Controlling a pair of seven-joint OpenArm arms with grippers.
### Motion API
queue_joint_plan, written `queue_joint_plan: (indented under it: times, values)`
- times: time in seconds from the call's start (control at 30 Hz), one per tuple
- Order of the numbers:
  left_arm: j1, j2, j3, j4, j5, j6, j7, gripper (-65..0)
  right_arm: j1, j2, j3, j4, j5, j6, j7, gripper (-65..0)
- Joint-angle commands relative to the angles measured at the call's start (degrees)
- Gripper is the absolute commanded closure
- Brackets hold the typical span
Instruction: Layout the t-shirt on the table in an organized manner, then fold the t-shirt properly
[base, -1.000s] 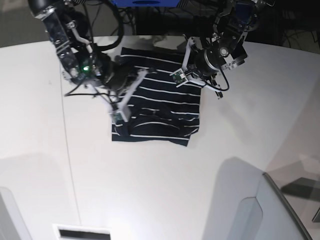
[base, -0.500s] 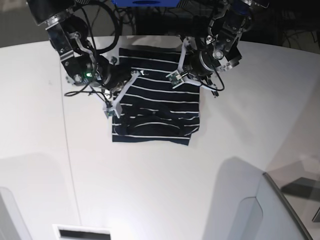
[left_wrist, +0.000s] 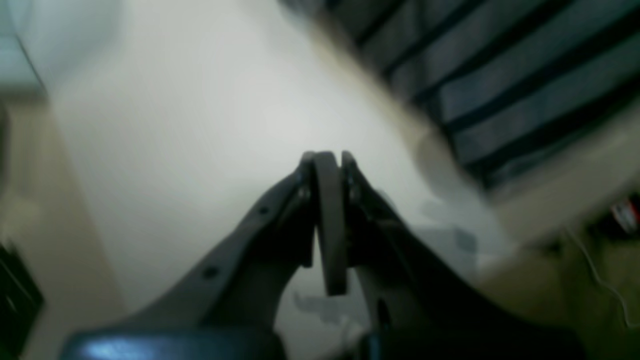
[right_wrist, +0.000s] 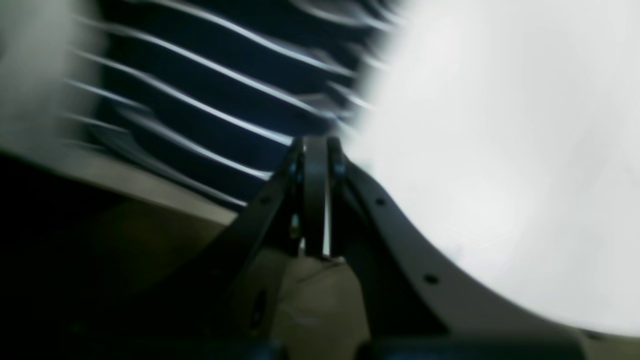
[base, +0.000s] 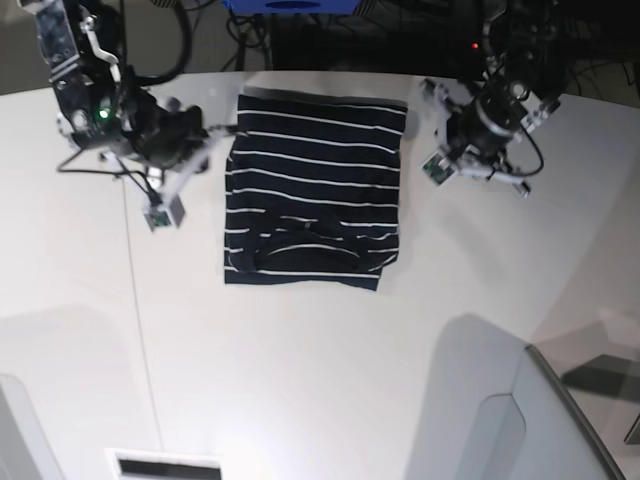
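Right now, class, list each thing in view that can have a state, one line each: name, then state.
T-shirt: folded into a compact rectangle, lying flat on the table, nothing holding it.
Left gripper: shut, empty, over bare table beside the shirt's edge.
Right gripper: shut, empty, over bare table on the shirt's other side.
Table: bears the shirt near its far edge.

A robotics lab: white table (base: 330, 380), two mounted robot arms, cable tangle (base: 300, 45) behind.
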Motion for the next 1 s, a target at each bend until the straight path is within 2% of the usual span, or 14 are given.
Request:
queue_joint_plan:
  times: [0.0, 0.1, 0.27, 0.37, 0.43, 0.5, 0.6, 0.67, 0.77, 0.87, 0.97]
  values:
    - [1.53, -1.08, -1.26, 1.51, -1.91, 0.49, -3.3, 0.0, -1.23, 1.64, -0.11, 1.2, 1.11, 0.46, 2.01, -0.2]
    - [8.74, -2.75, -5.48, 1.6, -6.31, 0.49, -9.37, 0.0, -7.29, 6.03, 0.25, 1.55, 1.11, 0.46, 4.56, -0.2]
    - [22.63, -2.22, -12.16, 2.74, -7.45, 0.49, -16.84, 0.0, -20.21, 12.19, 5.26, 3.92, 1.02, 0.38, 7.64, -0.2]
    - [29.4, -2.14, -12.33, 2.48, -7.36, 0.67, -19.83, 0.0, -26.98, 14.3, 9.92, 3.75, 1.02, 0.38, 9.66, -0.2]
    - [32.66, -1.78, -12.07, 2.3, -7.45, 0.67, -19.92, 0.0, -30.94, 15.26, 11.67, 3.31, 1.02, 0.38, 10.89, -0.2]
    - [34.15, 0.24, -12.07, 1.07, -7.1, 0.75, -20.09, 0.0, -33.05, 15.79, 11.41, 1.81, 0.93, 0.46, 12.73, -0.2]
    - [33.89, 2.61, -11.98, -4.9, -7.01, 0.75, -20.35, 0.0, -31.47, 15.88, 3.94, -5.66, -0.38, 0.55, 16.95, -0.2]
    - [31.34, 2.35, -9.7, -10.88, -7.01, 0.75, -20.97, 0.0, -27.42, 15.79, -3.89, -11.37, -3.81, 0.55, 17.92, -0.2]
    - [25.45, 1.29, -5.65, -24.77, -7.01, 0.75, -25.54, 0.0, -20.04, 14.47, -14.96, -21.75, -7.5, 0.46, 18.01, -0.2]
    - [18.41, 1.12, -2.4, -39.19, -7.01, 0.75, -31.08, 0.0, -13.97, 9.99, -19.89, -33.35, -7.59, 0.46, 18.19, -0.2]
    - [9.53, 0.15, 1.21, -56.16, -7.01, 0.75, -37.5, 0.0, -8.08, 3.48, -21.12, -49.09, -7.86, 0.46, 19.77, -0.3]
